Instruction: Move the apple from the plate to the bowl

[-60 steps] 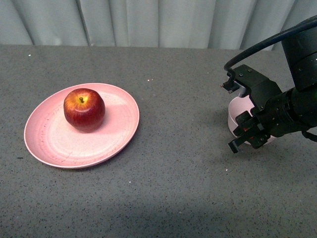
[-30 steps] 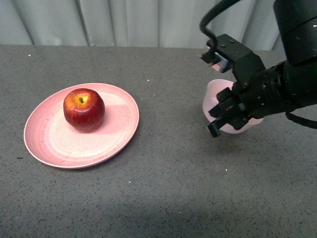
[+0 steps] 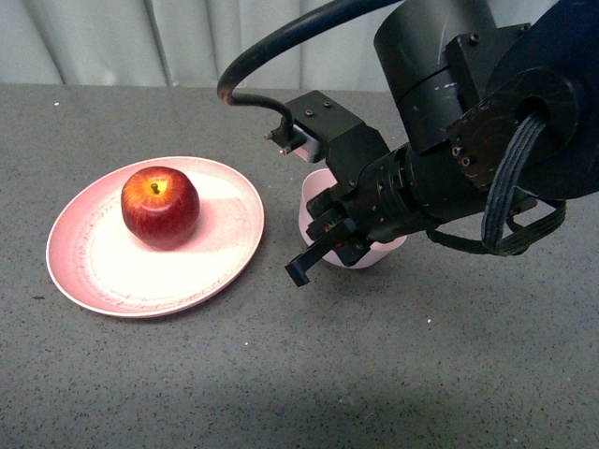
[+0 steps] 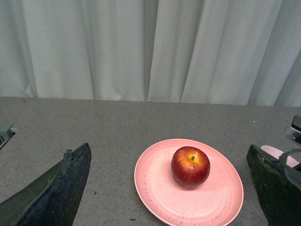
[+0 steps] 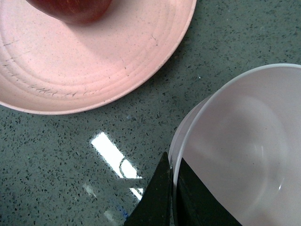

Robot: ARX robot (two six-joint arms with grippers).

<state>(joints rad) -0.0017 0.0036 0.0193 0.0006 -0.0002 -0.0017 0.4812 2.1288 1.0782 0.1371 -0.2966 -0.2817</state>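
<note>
Since the frame half a second back, the right gripper (image 3: 323, 241) has swung from the right side of the front view to its centre. It brings along the one bowl (image 3: 312, 210), whose rim is pinched between its two fingers (image 5: 157, 197), and the bowl is now just beside the right edge of the single plate (image 3: 117, 276). One apple (image 3: 160, 206) rests stem-up on the plate, left of centre, while the left gripper (image 4: 168, 150) is spread wide around nothing.
</note>
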